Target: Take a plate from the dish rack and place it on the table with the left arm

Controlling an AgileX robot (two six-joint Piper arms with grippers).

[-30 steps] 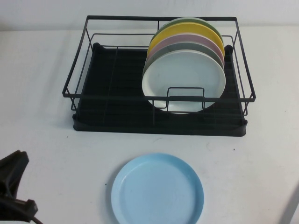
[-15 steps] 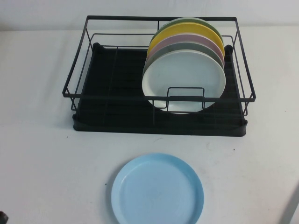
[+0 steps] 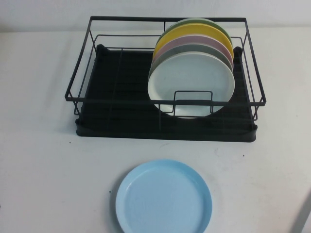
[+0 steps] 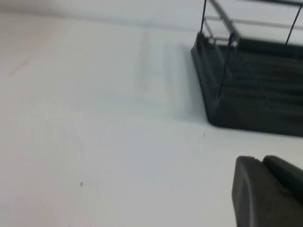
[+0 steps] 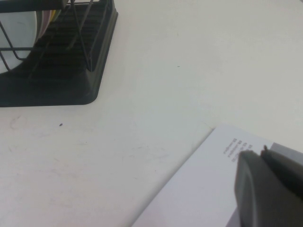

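The light sky-blue plate (image 3: 164,196) lies flat on the white table (image 3: 48,160), in front of the dish rack and apart from it. The black wire dish rack (image 3: 121,99) stands at the back; its corner shows in the left wrist view (image 4: 246,99). My left gripper (image 4: 260,161) is shut and empty, low over bare table to the left of the rack, and out of the high view. My right gripper (image 5: 262,152) is shut and empty over a white sheet of paper (image 5: 203,189), right of the rack (image 5: 57,71).
Several plates stand on edge in the right half of the rack: a whitish-mint one (image 3: 192,85) in front, then grey-green, pink, yellow (image 3: 187,31) and green behind. The rack's left half holds nothing. The paper's edge (image 3: 303,216) shows at the front right.
My left arm has drawn back out of the high view at the front left corner. The blue plate and the rack have not moved.
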